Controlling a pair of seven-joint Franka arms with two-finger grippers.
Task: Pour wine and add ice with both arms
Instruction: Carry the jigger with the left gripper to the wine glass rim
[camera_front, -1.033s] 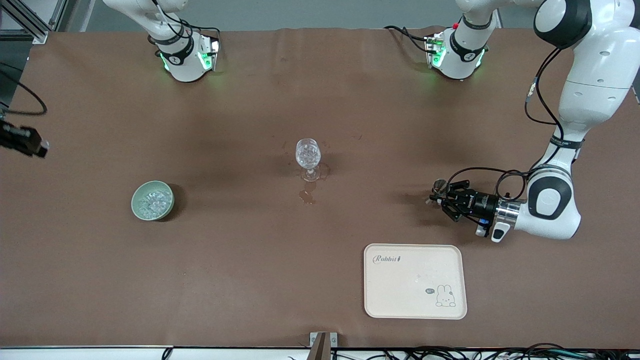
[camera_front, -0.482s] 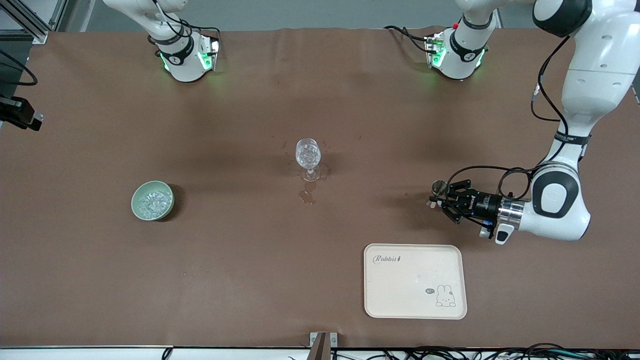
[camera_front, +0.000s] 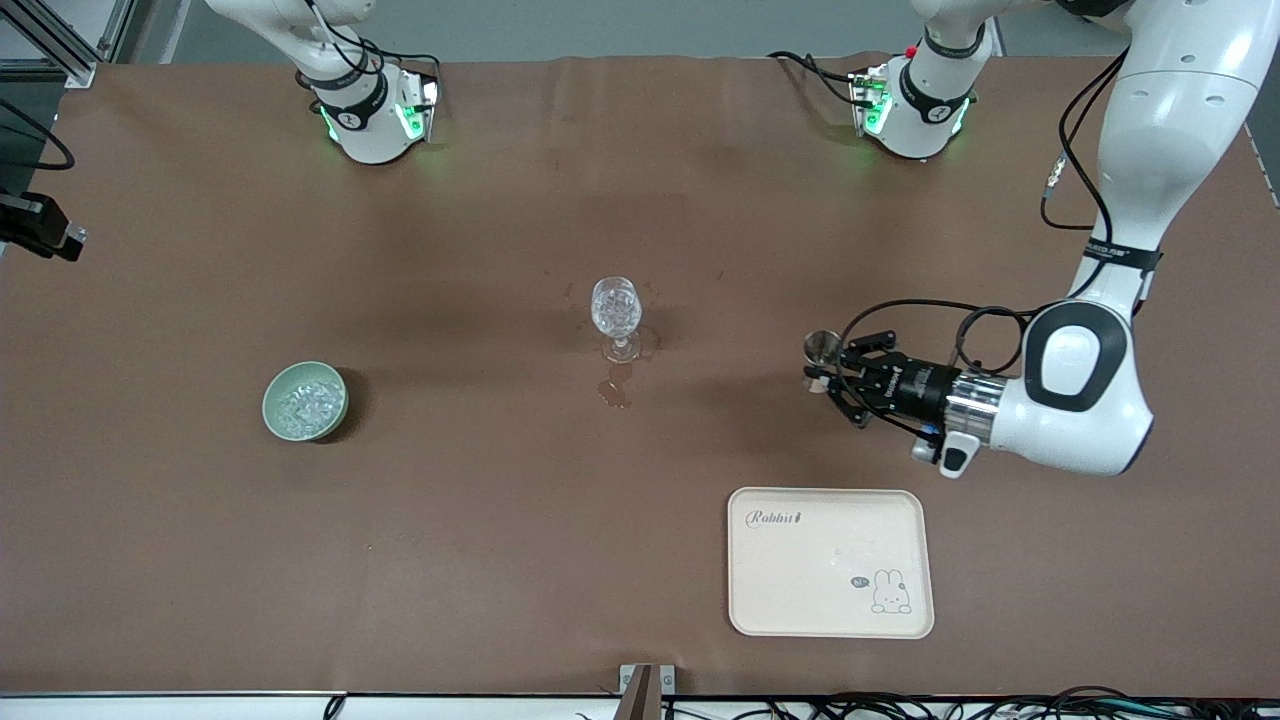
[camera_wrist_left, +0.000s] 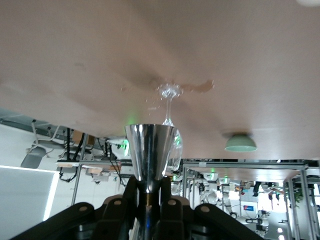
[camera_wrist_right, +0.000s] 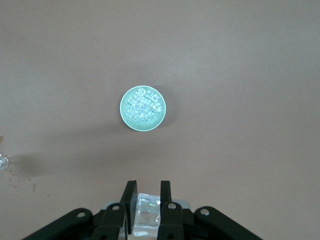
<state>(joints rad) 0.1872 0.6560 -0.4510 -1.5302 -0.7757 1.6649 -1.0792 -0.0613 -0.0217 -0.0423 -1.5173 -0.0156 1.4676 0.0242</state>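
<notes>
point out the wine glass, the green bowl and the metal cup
wine glass (camera_front: 615, 305), front view, on its bowl
green bowl (camera_front: 272, 400), front view, on its rim
metal cup (camera_wrist_left: 149, 155), left wrist view, on its side wall

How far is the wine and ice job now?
Done: the glass stands mid-table, apparently unfilled. In hand: the left pincer grips a steel jigger over the table beside the glass; the right pincer grips an ice chunk high above the bowl. Left: pouring, and dropping the ice in.
</notes>
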